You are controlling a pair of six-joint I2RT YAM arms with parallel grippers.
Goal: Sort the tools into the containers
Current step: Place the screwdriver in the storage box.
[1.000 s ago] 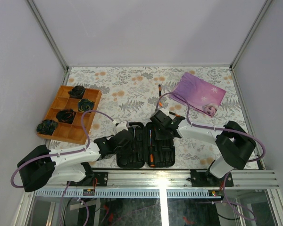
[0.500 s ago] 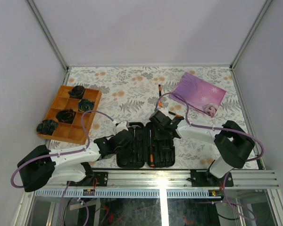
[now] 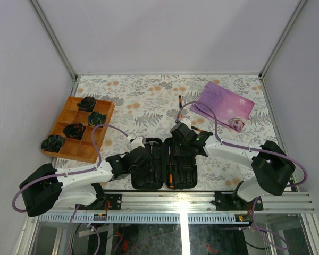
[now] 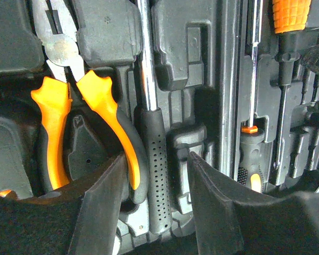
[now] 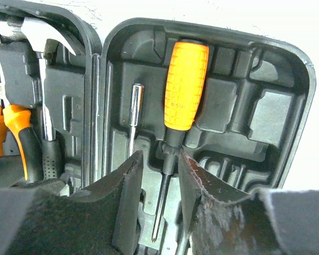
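Observation:
The black tool case [image 3: 189,172] lies open at the near edge of the table. In the left wrist view the orange-handled pliers [image 4: 103,101] and the black-handled hammer [image 4: 155,154] lie in slots of the case [image 4: 202,64]. My left gripper [image 4: 159,180] is open just above the hammer handle, empty. In the right wrist view an orange-handled screwdriver [image 5: 185,90] lies in the other half of the case [image 5: 255,111]. My right gripper [image 5: 159,175] is open, its fingers on either side of the screwdriver's shaft without touching it. A loose screwdriver [image 3: 181,108] lies on the table beyond the case.
An orange divided tray [image 3: 69,139] with black coiled lumps stands at the left. A purple cloth [image 3: 226,106] lies at the back right. A silver bit [image 5: 135,109] sits beside the orange-handled screwdriver. Grey walls close the table on three sides.
My right arm's elbow has swung to the right and its gripper has shifted slightly toward the far side of the case. The left arm has not moved.

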